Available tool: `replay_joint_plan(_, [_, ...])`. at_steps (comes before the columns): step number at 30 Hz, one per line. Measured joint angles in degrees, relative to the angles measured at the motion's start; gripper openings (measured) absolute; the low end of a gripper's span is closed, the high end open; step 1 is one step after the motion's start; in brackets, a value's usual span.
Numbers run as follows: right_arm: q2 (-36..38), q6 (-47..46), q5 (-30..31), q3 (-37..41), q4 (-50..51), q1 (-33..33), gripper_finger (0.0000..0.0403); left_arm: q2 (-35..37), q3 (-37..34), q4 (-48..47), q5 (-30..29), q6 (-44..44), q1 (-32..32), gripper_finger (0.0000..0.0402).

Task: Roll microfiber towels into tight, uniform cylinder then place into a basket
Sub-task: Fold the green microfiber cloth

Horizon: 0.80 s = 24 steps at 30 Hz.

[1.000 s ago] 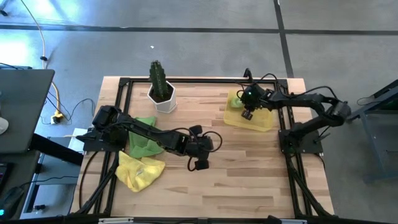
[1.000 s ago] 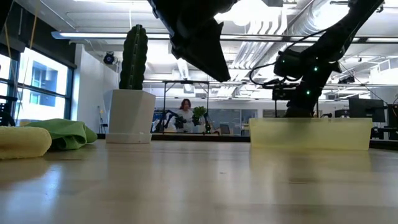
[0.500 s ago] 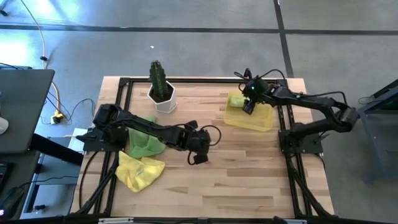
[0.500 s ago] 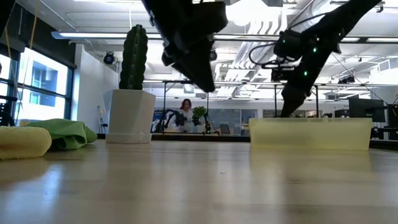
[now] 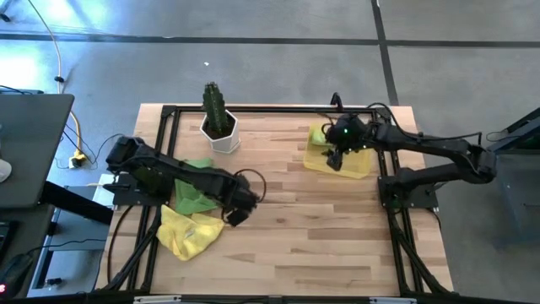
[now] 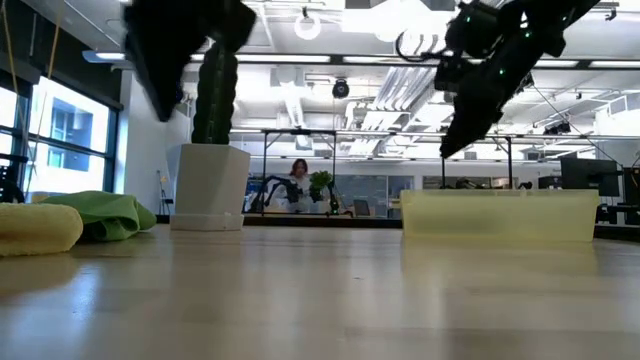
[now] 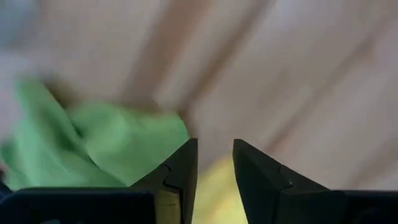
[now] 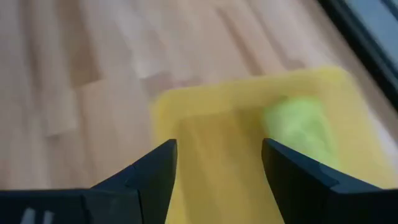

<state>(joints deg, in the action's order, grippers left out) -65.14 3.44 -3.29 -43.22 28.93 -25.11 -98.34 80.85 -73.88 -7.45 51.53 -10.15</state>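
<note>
Fingers [image 8: 158,171] spread wide above basket [image 8: 205,162], empty.

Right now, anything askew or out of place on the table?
Nothing damaged or spilled. One green towel lies in the basket; a loose green towel and yellow towel sit crumpled, unrolled, at the left edge.

We see a cactus [image 5: 213,103] upright in a white pot [image 5: 221,135] near the table's [image 5: 321,228] far edge, left of centre. Table is pale wood planks w/ a black frame [image 5: 169,114] round it. Off the table's left side: a grey panel [image 5: 29,148], a yellow cable [image 5: 63,80] on the concrete floor [image 5: 253,59]. In low view, cactus [image 6: 214,92] and pot [image 6: 208,187] stand at left; a person [image 6: 298,180] sits far back in the room, beside a small plant [image 6: 320,186].
</note>
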Motion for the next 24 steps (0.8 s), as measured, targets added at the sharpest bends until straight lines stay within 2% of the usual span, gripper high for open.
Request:
replay_joint_plan(2, [0.0, -0.2, 0.0, 0.0, -0.7, 3.0, 0.0227, 0.0, -1.6, -0.2, 5.1, 0.9, -1.4, 0.009])
replay_joint_plan(4, [0.0, 0.0, 0.0, 0.0, -1.0, 5.6, 0.0227, -0.1, -3.6, 0.2, 7.3, 0.9, -2.8, 0.009])
replay_joint_plan(8, [0.0, 1.8, 0.0, 0.0, -1.3, 9.2, 0.0227, -0.6, -8.7, 0.4, 5.4, 4.4, -3.7, 0.009])
replay_joint_plan(18, [0.0, -0.9, -3.2, 0.0, -0.1, 12.2, 0.0227, -0.6, -21.4, 1.6, 2.2, 13.2, 1.2, 0.009])
replay_joint_plan(24, [0.0, -0.6, -3.2, 0.0, -0.1, 12.2, 0.0227, -0.9, -25.1, 15.7, 2.0, 12.3, 2.7, 0.009])
